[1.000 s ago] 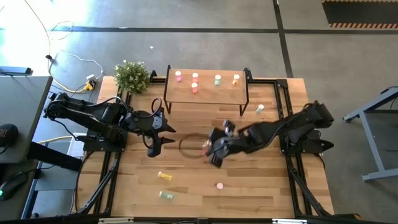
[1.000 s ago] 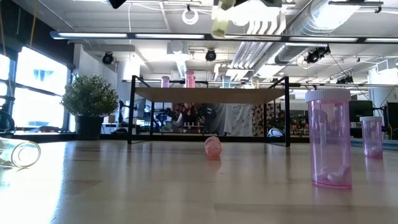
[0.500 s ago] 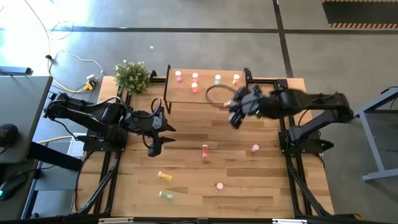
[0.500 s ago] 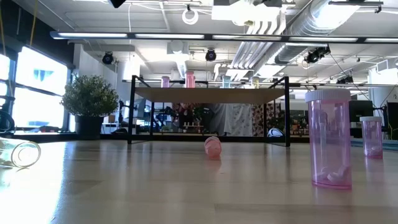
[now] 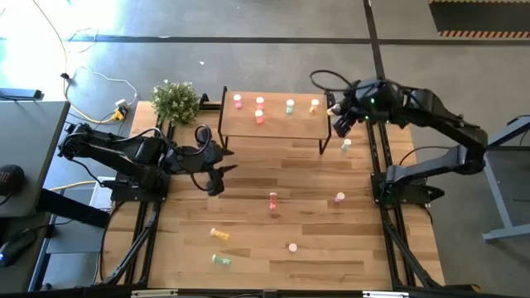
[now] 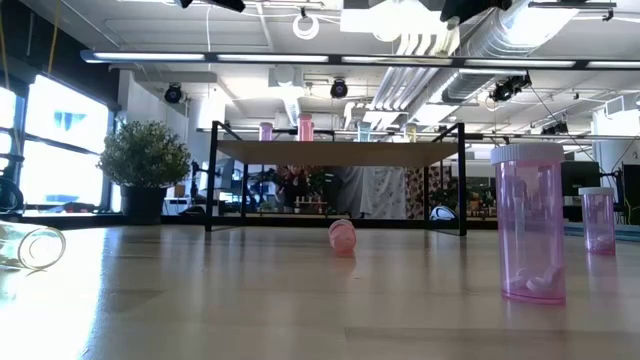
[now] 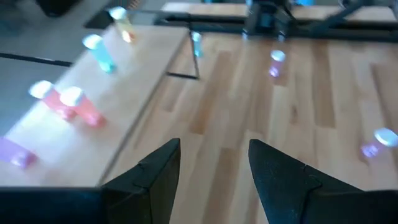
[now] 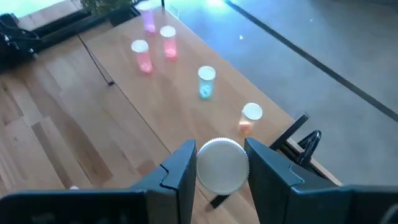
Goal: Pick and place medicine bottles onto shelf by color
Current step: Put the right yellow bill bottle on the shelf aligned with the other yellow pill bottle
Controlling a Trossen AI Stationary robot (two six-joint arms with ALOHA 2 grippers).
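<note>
1. Right gripper (image 5: 337, 113) is raised over the right end of the shelf (image 5: 277, 126). Its jaws are clamped on a bottle with a pale cap (image 8: 222, 165); the bottle's colour below the cap cannot be told.
2. Just ahead of the right jaws an orange bottle (image 8: 250, 117) stands on the shelf; beyond it a pale green bottle (image 8: 206, 81), then two pink-red bottles (image 8: 141, 55) close together, and farthest off a pink bottle (image 8: 149, 18) at the shelf's far end.
3. Left gripper (image 5: 217, 174) hangs over the tabletop (image 5: 248, 240) by the shelf's left leg. Its jaws are partly apart, with nothing between them.
4. Ahead of the left jaws: bare planks, the shelf's long edge to one side, and two pink bottles standing further out on the tabletop.
5. Loose on the tabletop: a pink bottle lying down (image 5: 272, 201) mid-table, a pink upright bottle (image 5: 339, 198) to its right, another pink one (image 5: 292, 247) nearer the front, a yellow bottle (image 5: 219, 234) and a pale green bottle (image 5: 221, 260) lying at front left, and a pale bottle (image 5: 346, 145) beside the shelf's right leg.
6. A potted plant (image 5: 175, 101) sits at the table's back left corner.
</note>
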